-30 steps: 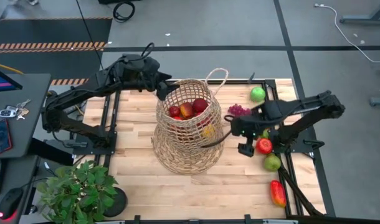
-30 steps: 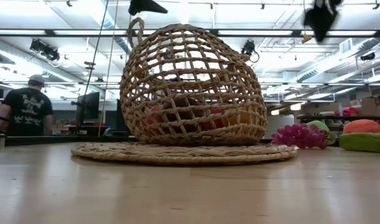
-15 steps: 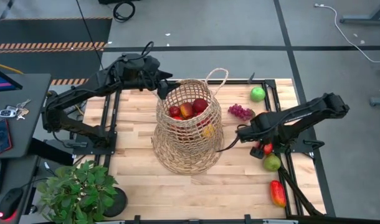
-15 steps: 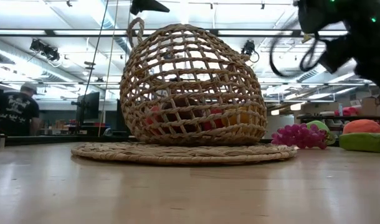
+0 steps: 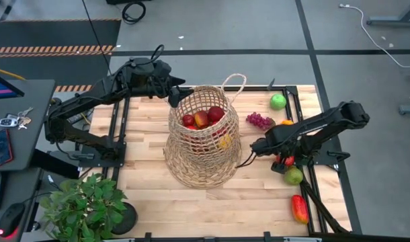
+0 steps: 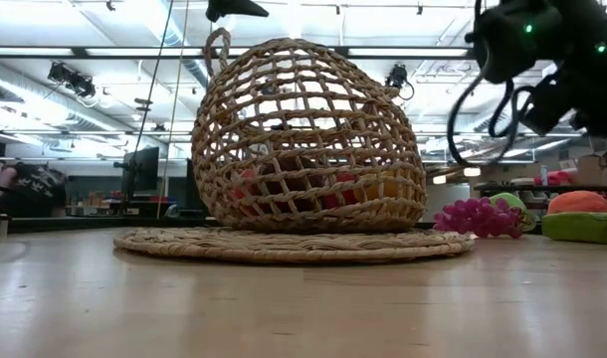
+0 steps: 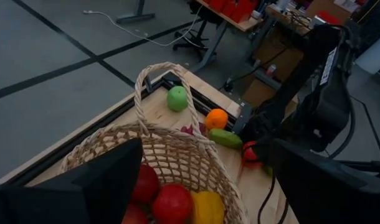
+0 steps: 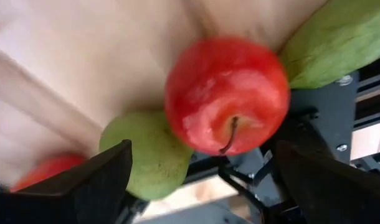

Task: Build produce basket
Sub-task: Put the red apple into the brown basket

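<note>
Two arms are in play; only your right one is working now. The right gripper (image 5: pixel 277 158) hangs over the table's right edge, at about 3 o'clock from the basket (image 5: pixel 203 138), fingers spread wide and holding nothing. In the right wrist view the red apple (image 8: pixel 227 95) sits squarely between the two dark fingers, stem toward the camera, so the target lies straight ahead of the pincer and close under it. Judgement: the coming move turns on a short straight descent onto that apple, not on a sideways correction.

The apple is near round, so no long axis worth aligning to. Its neighbours matter more: a green pear-like fruit (image 8: pixel 146 154) touches it on one side, and a longer green piece (image 8: pixel 336 40) presses in on the other. That long piece runs slantwise across the corner of the wrist view. Expect the fingers to nudge one of these on closing.

From above, the apple is mostly hidden under the gripper; the green fruit (image 5: pixel 294 176) lies just beyond at 5 o'clock, and a red pepper (image 5: pixel 300 208) further along the same edge.

The basket stands at table centre, mouth up, tilted toward 1 o'clock, with red and yellow produce (image 5: pixel 202 118) already inside. Your left gripper (image 5: pixel 171 94) waits at the rim, 10 o'clock side; it is open, not pinching the wicker. The right arm is plainly the nearer to the remaining fruit.
</note>
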You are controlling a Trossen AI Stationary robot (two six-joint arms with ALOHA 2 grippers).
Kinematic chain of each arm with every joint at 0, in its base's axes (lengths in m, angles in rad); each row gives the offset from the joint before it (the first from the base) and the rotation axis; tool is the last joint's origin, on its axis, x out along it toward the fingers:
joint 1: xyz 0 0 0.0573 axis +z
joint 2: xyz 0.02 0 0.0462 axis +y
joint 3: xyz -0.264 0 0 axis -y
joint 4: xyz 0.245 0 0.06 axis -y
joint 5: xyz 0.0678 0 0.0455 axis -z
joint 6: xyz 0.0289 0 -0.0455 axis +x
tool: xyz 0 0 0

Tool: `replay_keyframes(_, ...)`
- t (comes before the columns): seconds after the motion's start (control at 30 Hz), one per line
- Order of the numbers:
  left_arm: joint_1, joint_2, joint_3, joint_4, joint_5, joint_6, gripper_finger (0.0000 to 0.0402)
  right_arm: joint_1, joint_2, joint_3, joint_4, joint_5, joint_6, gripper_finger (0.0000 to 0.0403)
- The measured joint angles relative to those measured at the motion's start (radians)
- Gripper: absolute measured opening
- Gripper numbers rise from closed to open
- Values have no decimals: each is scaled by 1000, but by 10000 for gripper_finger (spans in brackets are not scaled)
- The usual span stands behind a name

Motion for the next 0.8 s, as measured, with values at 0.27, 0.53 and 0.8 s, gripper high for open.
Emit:
replay_keyframes(0.27,0,0,0,0,0,0,357,-1,175,2,-38,16,-166,398)
replay_keyframes(0.53,0,0,0,0,21,-1,357,-2,324,2,-7,47,-281,398)
replay_keyframes(0.8,0,0,0,0,22,-1,357,-2,395,2,24,45,-355,398)
